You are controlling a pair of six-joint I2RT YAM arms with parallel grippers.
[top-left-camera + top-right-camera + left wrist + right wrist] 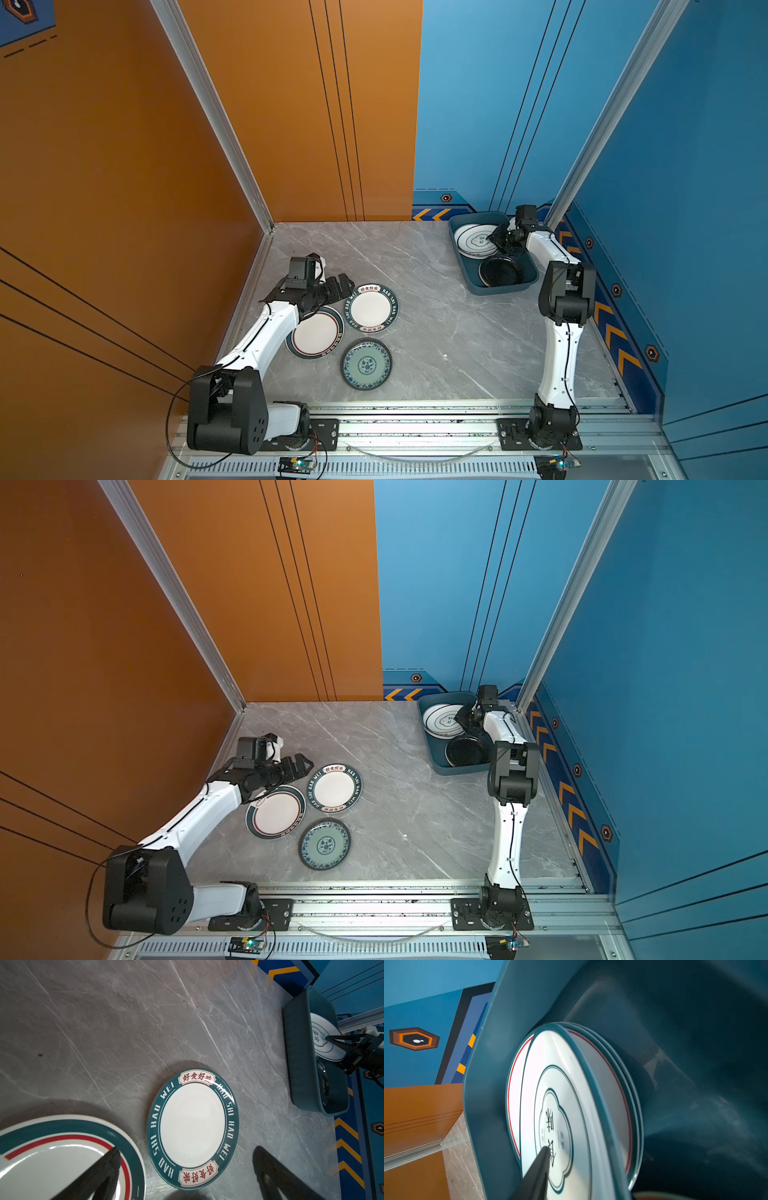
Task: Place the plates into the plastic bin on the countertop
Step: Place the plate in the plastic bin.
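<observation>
L end effector (pixel 347 286) spread beside plate (pixel 371 308) rim.

1. Both top views are bright and evenly lit from overhead.
2. A white glare strip runs along the metal rail (pixel 415 409) near the bottom of the frame in both top views.
3. Shadows on the countertop (pixel 436 332) are soft and short.
4. The corner posts (pixel 208 112) splay toward the upper corners, a wide-angle distortion.
5. The left wrist view is sharp on the lettered plate (pixel 193 1126), whose rim carries a glare streak. The fingers (pixel 97 1174) of the left gripper (pixel 187 1149) are blurred black silhouettes.
6. In the right wrist view, sheen washes out the top plate (pixel 564 1084). The bin (pixel 695 1064) wall is dim and smeared.
</observation>
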